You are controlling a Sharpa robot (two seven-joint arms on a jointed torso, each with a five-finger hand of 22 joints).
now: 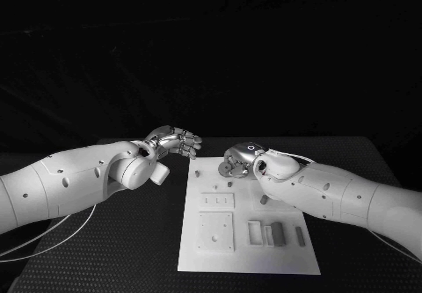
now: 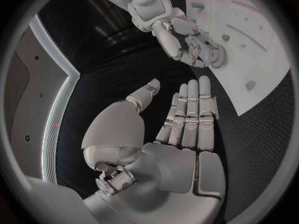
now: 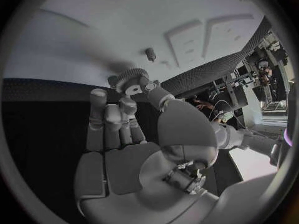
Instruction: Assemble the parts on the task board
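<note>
The white task board point(image 1: 198, 256) lies in the middle of the black table. My right hand point(image 1: 239, 160) hovers over the board's far edge and pinches a small toothed gear point(image 1: 227, 169) between thumb and fingers; the gear point(image 3: 129, 79) shows at the fingertips in the right wrist view, close to a short peg point(image 3: 150, 54) standing in the board. My left hand point(image 1: 176, 141) hangs off the board's far left corner, fingers stretched out and holding nothing. In the left wrist view, that hand point(image 2: 187, 114) points toward my right hand point(image 2: 187, 40) over the board point(image 2: 261, 69).
Several grey parts point(image 1: 277, 233) lie in a row at the board's near right. Two raised square plates point(image 1: 216, 201) point(image 1: 215, 231) sit on its left half, and a small peg point(image 1: 199, 175) stands near the far left corner. Black table surrounds the board.
</note>
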